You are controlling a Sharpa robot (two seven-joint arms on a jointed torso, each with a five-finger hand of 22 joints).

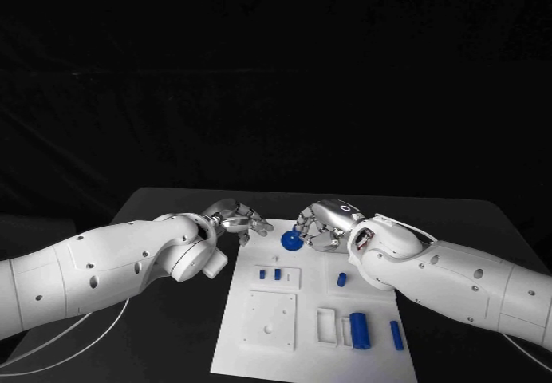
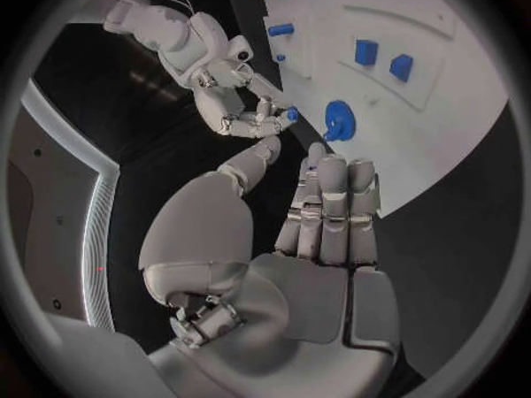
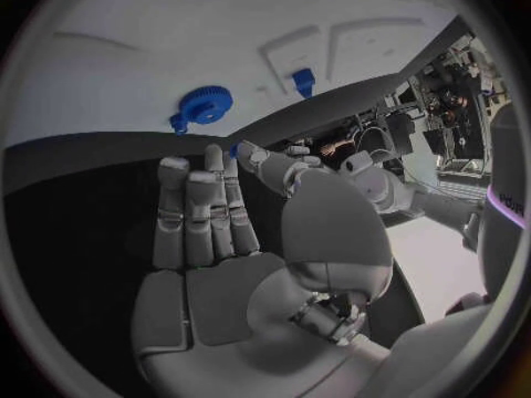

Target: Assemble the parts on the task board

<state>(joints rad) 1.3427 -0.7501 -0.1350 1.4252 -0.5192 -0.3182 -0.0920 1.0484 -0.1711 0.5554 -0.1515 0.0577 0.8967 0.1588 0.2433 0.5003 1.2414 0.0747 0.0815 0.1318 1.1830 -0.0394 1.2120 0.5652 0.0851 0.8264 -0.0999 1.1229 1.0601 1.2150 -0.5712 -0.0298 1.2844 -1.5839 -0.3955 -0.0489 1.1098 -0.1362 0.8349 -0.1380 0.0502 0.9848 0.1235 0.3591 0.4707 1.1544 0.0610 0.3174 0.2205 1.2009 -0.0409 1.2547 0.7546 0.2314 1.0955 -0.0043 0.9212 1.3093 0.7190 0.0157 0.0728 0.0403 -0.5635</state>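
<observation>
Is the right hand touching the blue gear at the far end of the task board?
Apart. In the right wrist view the blue gear lies on the task board, with dark table showing between it and the fingertips of the right hand.

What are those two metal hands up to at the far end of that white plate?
Both hands hover at the far edge of the white task board. A blue gear sits there between them. The right hand is beside the gear with its fingers pinched on a small blue part; whether it touches the gear I cannot tell. The left hand holds nothing. Other blue parts lie untouched nearer the robot, among them a long blue cylinder.
</observation>
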